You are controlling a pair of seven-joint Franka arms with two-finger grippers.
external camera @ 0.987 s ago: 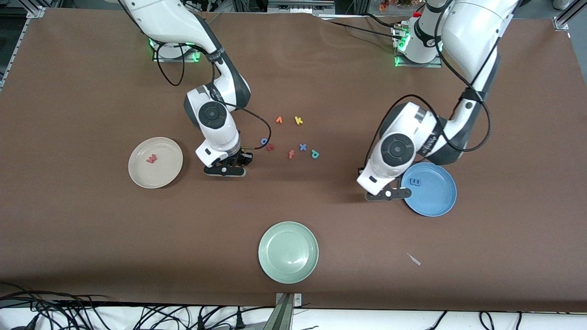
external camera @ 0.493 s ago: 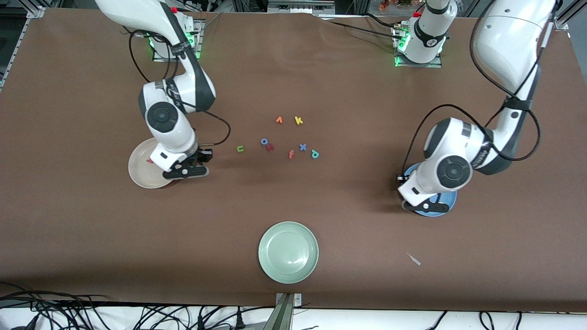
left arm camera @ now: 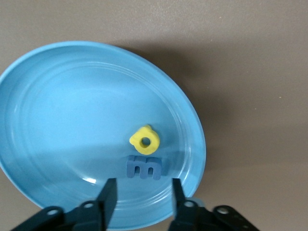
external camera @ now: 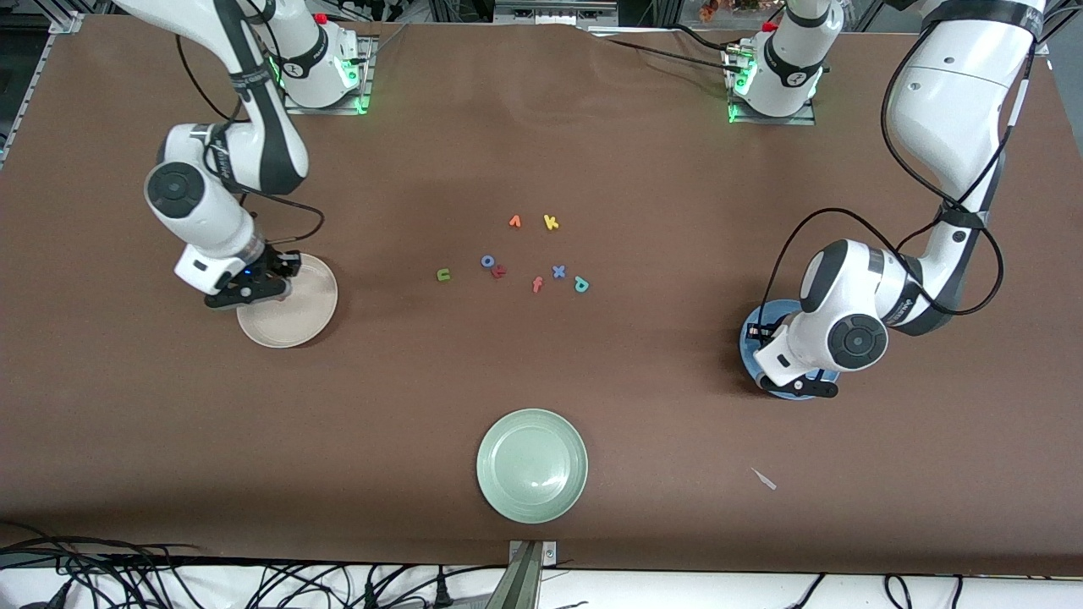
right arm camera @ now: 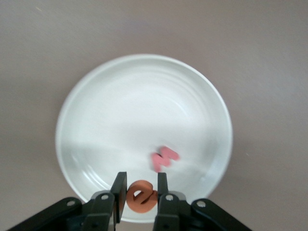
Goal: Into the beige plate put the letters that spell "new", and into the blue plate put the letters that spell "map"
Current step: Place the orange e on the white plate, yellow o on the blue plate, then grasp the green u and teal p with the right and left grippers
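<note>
While right gripper [right arm camera: 140, 191] clamps orange e [right arm camera: 141, 195] over beige plate [right arm camera: 96, 115] rim, pink w [right arm camera: 163, 158] just ahead; left gripper [left arm camera: 142, 192] parted, empty, over blue plate [left arm camera: 57, 106], yellow a [left arm camera: 144, 140] + blue m [left arm camera: 143, 168] below.

Foam letters are the only things to read here. An orange e [right arm camera: 142, 196] sits clamped in the right gripper [right arm camera: 141, 192], over the beige plate [right arm camera: 120, 106], where a pink w [right arm camera: 164, 158] lies. In the blue plate [left arm camera: 57, 120], a blue m [left arm camera: 144, 168] touches a yellow a [left arm camera: 145, 140]. Loose on the table [external camera: 592, 381]: a yellow k [external camera: 551, 222], a blue o [external camera: 487, 260], a blue x [external camera: 558, 271], an orange f [external camera: 536, 284], a teal p [external camera: 581, 284], and a green n [external camera: 443, 274] that reads as u. The arms' markings are too small to read.
</note>
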